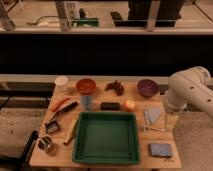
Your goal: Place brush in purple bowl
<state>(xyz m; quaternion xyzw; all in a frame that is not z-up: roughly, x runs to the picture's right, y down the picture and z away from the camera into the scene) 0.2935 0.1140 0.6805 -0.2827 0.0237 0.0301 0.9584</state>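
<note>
The brush lies on the left side of the wooden table, its slim black handle pointing up right and its squarish dark head toward the front left. The purple bowl sits at the back right of the table, and nothing shows inside it. My gripper hangs from the white arm at the right edge of the table, in front of the purple bowl and far from the brush. It holds nothing that I can see.
An orange-red bowl, a white cup, and dark grapes stand at the back of the table, with a blue cup, a black block and an orange ball just in front of them. A green tray fills the front. An orange carrot piece, a wooden utensil, a grey cloth and a blue sponge lie around it.
</note>
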